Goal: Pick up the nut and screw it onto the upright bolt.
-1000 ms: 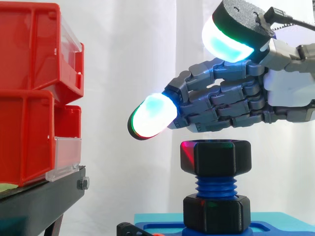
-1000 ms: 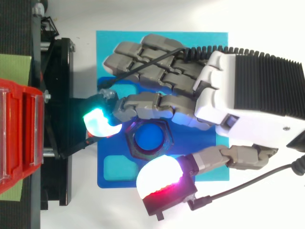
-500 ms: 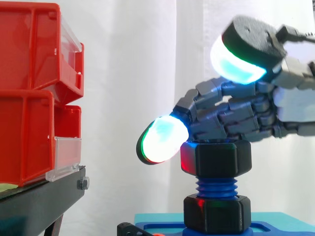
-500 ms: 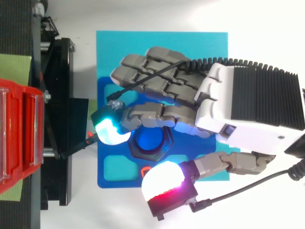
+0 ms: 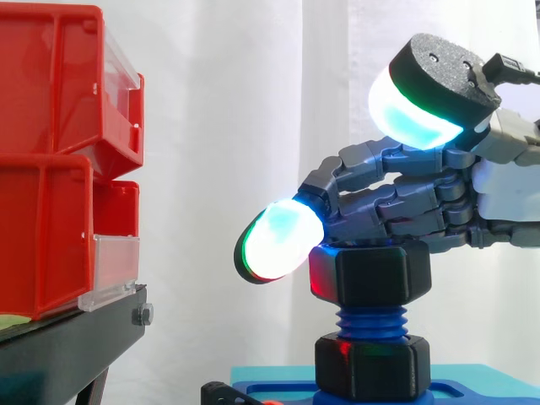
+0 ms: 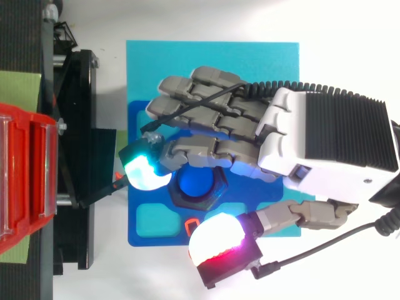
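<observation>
Red bins (image 5: 59, 169) on a black stand (image 5: 76, 346) are seen to the left of the upright blue bolt (image 5: 369, 322), well apart from it. The hand (image 5: 422, 207) is seen entering from the right of the bolt and is held to the right of it, palm down. Its fingers are stretched nearly straight past the back of the bolt. One glowing fingertip (image 5: 278, 240) is carried past the bolt to the left and the thumb (image 5: 418, 110) is raised high above it, so the hand is spread apart with nothing clamped. A blue base plate (image 6: 212, 62) is set under the bolt. The black nut (image 5: 371, 272) is seated on the bolt's upper threads, its axis vertical, with bare thread shown below it and a second black hex collar (image 5: 371, 364) at the bolt's foot. The fingers appear to pass behind the nut, leaving its top face open. The nut is judged to lie between the index finger and the thumb, so the coming move is thought to depend on a turn about the bolt's vertical axis.
</observation>
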Available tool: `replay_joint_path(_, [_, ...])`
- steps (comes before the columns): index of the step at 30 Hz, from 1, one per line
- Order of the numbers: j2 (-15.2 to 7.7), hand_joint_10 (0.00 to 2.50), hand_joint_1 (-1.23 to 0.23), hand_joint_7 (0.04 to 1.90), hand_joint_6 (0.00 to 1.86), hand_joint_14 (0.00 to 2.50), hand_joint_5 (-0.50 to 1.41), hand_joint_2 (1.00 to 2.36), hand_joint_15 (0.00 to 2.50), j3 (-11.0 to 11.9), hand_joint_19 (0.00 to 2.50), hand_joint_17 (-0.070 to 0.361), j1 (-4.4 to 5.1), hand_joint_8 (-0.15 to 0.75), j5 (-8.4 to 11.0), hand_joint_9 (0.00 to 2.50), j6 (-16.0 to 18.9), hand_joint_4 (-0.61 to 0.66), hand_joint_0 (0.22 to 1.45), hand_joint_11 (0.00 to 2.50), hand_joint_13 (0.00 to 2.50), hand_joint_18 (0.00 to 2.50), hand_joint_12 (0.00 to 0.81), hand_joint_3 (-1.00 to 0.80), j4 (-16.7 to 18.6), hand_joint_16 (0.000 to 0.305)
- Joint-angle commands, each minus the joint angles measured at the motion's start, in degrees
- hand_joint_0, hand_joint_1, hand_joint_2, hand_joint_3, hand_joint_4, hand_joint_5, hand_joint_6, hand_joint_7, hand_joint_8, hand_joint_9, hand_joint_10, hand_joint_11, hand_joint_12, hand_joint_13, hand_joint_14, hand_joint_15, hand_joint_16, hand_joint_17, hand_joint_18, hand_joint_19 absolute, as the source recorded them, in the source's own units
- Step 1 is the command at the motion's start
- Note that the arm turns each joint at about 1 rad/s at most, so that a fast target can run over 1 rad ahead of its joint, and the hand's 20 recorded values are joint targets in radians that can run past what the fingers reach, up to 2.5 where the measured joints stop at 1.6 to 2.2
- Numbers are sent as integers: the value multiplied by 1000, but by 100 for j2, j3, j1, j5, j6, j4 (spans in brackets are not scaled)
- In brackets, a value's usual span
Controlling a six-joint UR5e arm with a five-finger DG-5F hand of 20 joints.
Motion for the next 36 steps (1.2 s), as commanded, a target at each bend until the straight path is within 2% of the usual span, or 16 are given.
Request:
replay_joint_path(1, [1,0,-193,836,502,0,-153,1000,0,-6,0,81,-14,204,-12,235,0,161,466,0,0,0,272,-500,-2,36])
replay_joint_path(9, [1,0,-255,1071,503,0,-115,1000,0,-6,0,68,-67,227,-39,388,0,191,475,0,108,0,245,-500,-20,30])
replay_joint_path(14, [1,0,-286,1171,502,0,-94,1000,0,-6,0,62,-164,235,-179,448,-9,170,482,0,156,0,235,-500,-169,28])
replay_joint_path(18, [1,0,-302,1205,502,0,-87,1000,0,-6,0,59,-296,240,-364,473,-18,166,487,0,178,0,230,-500,-178,26])
replay_joint_path(22, [1,0,-320,1263,501,0,-70,1000,0,-6,0,57,-410,245,-469,534,-18,165,490,0,212,0,226,-500,-160,25])
replay_joint_path(27, [1,0,-386,1378,503,0,-23,1000,0,2,0,42,-463,259,-496,721,-26,173,510,0,364,23,196,-500,-160,19])
replay_joint_path(29, [1,0,-402,1391,512,0,-1,1000,0,-6,0,36,-480,259,-513,818,-26,164,517,0,433,94,182,-500,-160,16])
replay_joint_path(30, [1,0,-404,1393,513,0,6,1000,0,2,0,34,-524,258,-610,849,-26,151,518,0,452,126,179,-500,-160,15])
replay_joint_path(36, [1,0,-406,1371,524,0,54,1000,0,2,0,23,-594,225,-672,1051,-44,67,521,0,617,285,155,-500,-151,10])
